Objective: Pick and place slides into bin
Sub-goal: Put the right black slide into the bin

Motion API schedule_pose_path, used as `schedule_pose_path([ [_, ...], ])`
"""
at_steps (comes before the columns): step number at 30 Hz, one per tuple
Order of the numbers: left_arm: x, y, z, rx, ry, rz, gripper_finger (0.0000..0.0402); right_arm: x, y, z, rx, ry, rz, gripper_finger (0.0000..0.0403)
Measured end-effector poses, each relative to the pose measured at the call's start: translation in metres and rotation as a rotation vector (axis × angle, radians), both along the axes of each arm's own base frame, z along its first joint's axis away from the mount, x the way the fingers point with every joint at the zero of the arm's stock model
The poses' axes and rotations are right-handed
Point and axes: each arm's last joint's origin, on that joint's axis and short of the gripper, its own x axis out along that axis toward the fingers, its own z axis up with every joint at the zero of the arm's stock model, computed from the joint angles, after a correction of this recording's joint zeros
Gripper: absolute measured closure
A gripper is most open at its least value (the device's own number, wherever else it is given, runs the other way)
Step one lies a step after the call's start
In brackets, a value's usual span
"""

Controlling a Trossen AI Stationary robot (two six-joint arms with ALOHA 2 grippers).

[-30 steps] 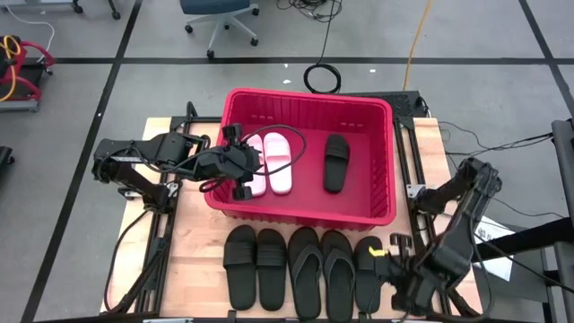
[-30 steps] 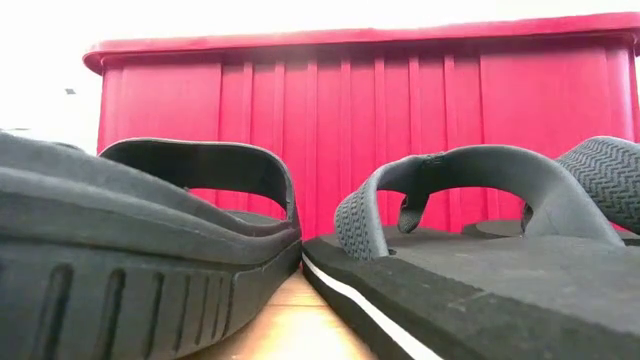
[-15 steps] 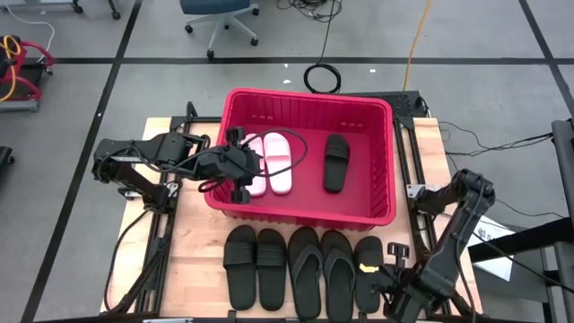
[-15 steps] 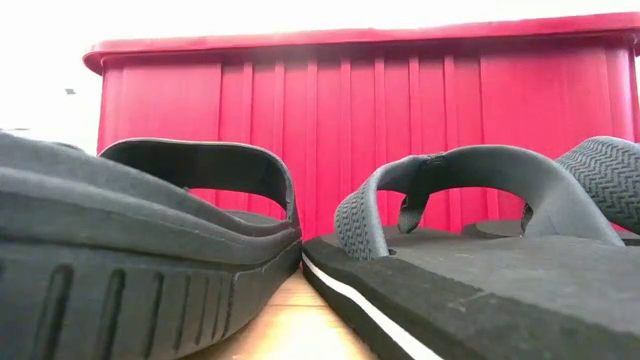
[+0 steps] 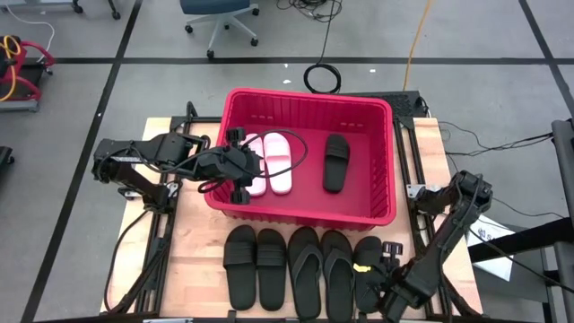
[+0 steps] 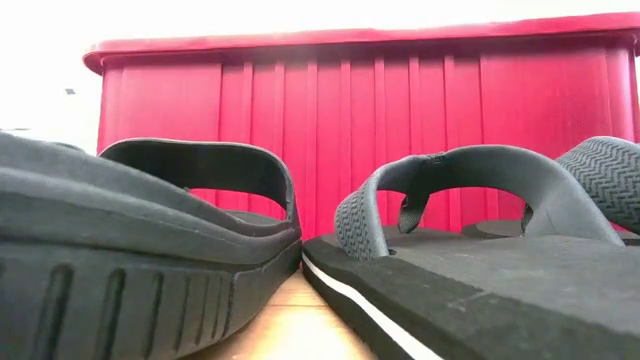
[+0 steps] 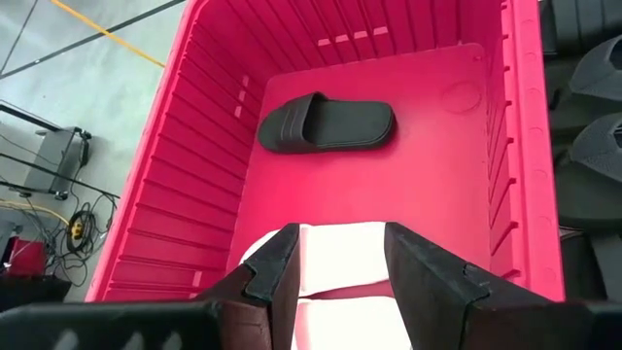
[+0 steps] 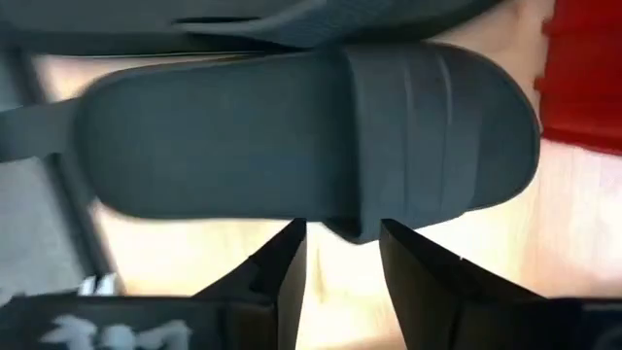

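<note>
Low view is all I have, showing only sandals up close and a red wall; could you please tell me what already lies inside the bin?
Observer: The bin holds the white pair and one black slide, lying apart on its floor.
Operator: Thank you. Where is the right gripper?
Observer: The right gripper is low at the table's near right corner, fingers open, facing the side of the rightmost table slide.
Operator: And the left one?
Observer: The left gripper hovers open over the white pair, at the bin's left side.
</note>
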Motion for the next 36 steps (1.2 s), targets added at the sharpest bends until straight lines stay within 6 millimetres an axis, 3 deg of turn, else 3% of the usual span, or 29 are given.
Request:
schedule_pose_path([
  [5, 0.0, 0.0, 0.0, -0.001, -0.001, 0.001, 0.0254, 0.0, -0.008, -0.014, -0.031, 0.016, -0.033, 0.0279],
  [15, 0.0, 0.0, 0.0, -0.003, -0.002, 0.002, 0.0254, 0.001, -0.004, -0.02, 0.013, -0.017, 0.008, 0.0285],
  [25, 0.0, 0.0, 0.0, -0.002, -0.001, 0.001, 0.0254, -0.004, -0.011, -0.046, 0.019, -0.029, -0.017, 0.0303],
  [30, 0.0, 0.0, 0.0, -0.003, -0.002, 0.001, 0.0254, -0.003, -0.011, -0.046, 0.036, -0.034, -0.027, 0.0318],
  [36, 0.0, 0.0, 0.0, -0.004, -0.002, 0.002, 0.0254, -0.001, -0.01, -0.03, 0.152, -0.097, -0.021, 0.0327],
])
